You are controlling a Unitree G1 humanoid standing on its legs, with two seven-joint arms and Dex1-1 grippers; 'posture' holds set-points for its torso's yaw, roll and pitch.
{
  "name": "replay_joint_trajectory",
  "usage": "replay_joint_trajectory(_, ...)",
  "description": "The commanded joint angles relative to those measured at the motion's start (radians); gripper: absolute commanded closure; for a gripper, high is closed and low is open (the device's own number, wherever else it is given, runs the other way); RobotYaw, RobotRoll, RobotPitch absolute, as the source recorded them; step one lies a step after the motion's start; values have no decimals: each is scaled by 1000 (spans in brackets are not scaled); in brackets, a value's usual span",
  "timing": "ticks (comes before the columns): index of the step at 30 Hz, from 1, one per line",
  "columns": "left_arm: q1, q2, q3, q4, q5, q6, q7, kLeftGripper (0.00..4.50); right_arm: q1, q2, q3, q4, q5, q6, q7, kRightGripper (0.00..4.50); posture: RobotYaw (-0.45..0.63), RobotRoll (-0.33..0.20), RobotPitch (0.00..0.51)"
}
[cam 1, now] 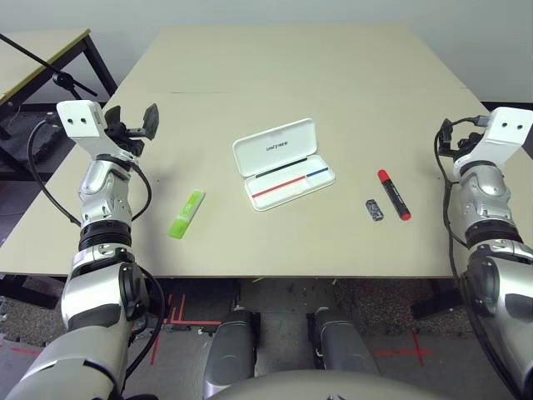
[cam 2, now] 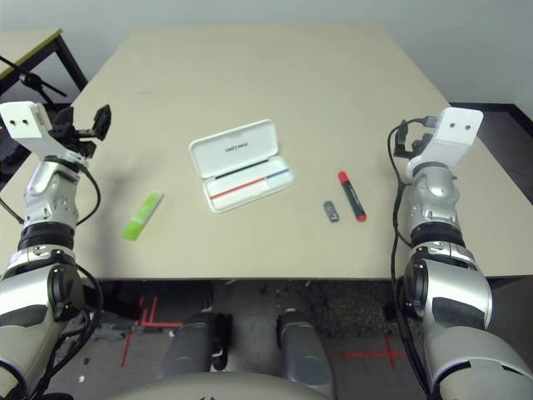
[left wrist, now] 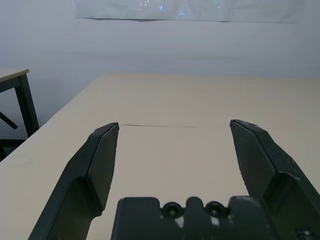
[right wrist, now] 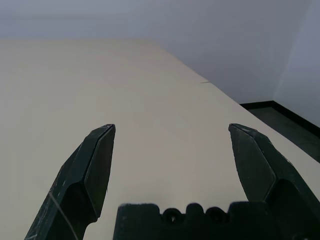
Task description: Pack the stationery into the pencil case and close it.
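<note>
The white pencil case (cam 1: 276,147) lies open at the table's middle, lid folded back, a red-and-blue stripe inside its base. A lime-green highlighter (cam 1: 186,213) lies to its left near the front edge. To its right rest a black marker (cam 1: 394,194) with red ends and a tiny dark block (cam 1: 375,209). My left gripper (cam 1: 133,122) hovers open above the table's left edge, well back from the highlighter. My right gripper (cam 2: 408,138) is raised at the right edge, beyond the marker. In the wrist views both the left gripper (left wrist: 174,131) and right gripper (right wrist: 172,130) stand wide open with nothing between the fingers.
The beige table (cam 1: 300,75) stretches far behind the case. A second table (cam 1: 37,58) and a black stand pole (cam 1: 50,71) sit off to the left. Dark floor lies past the right edge.
</note>
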Motion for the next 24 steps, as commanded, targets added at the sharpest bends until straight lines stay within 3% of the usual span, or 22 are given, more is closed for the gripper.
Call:
replay_joint_trajectory(1,19,-4,3,8,-13,-7,1,25,7,-6,-1,0,0,-2,3,0,-48,0,67)
replay_joint_trajectory(13,66,-2,4,-88,-39,14,-5,25,-42,-6,27,32,-17,-6,48,0,3,0,57)
replay_joint_trajectory(24,92,-32,-44,-203,-57,86,-71,25,-18,-78,69,-33,-16,19,255,0,-35,0,77)
